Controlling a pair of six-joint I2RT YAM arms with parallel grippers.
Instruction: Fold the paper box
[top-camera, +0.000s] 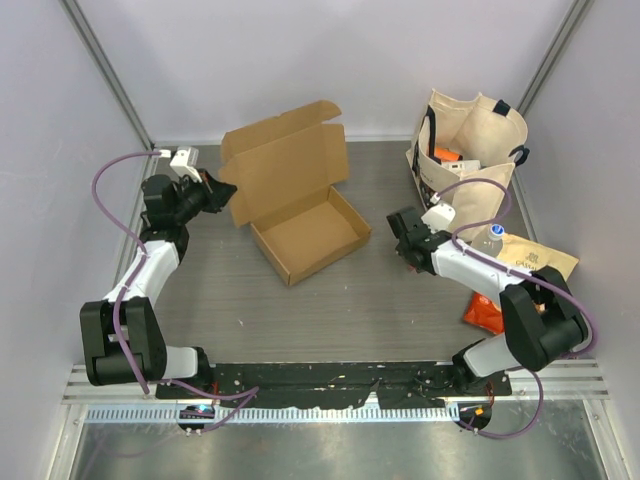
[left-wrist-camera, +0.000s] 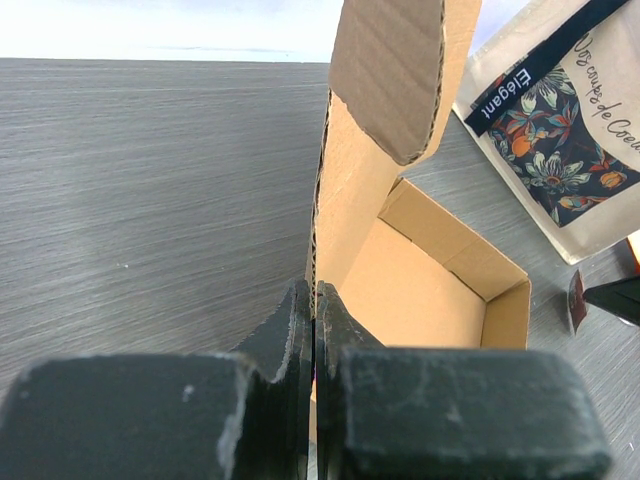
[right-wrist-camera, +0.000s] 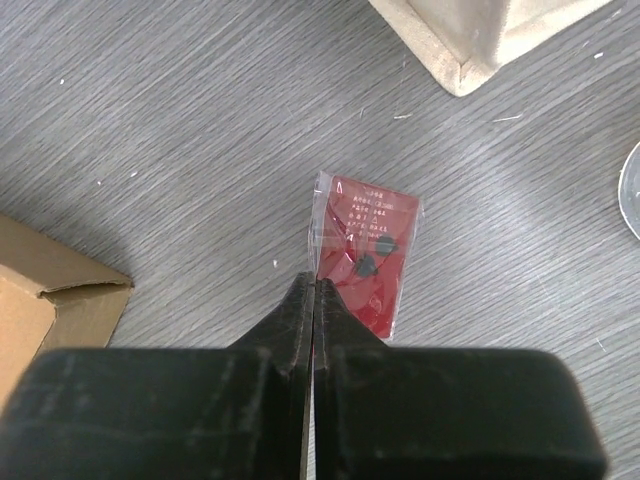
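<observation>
The paper box (top-camera: 305, 235) is plain brown cardboard and stands as an open tray mid-table, with its lid (top-camera: 285, 170) raised at the back. My left gripper (top-camera: 228, 192) is shut on the lid's left edge. In the left wrist view the corrugated edge (left-wrist-camera: 318, 190) runs straight between the closed fingers of the left gripper (left-wrist-camera: 315, 295). My right gripper (top-camera: 400, 238) is shut, low over the table to the right of the box. In the right wrist view its tips (right-wrist-camera: 314, 285) hold the edge of a red packet (right-wrist-camera: 368, 250) tilted up off the table. A box corner (right-wrist-camera: 50, 300) shows at the left.
A cream tote bag (top-camera: 470, 145) stands at the back right. A clear bottle (top-camera: 490, 238), a brown paper pouch (top-camera: 535, 255) and an orange snack bag (top-camera: 483, 315) lie by the right arm. Walls enclose the table on three sides.
</observation>
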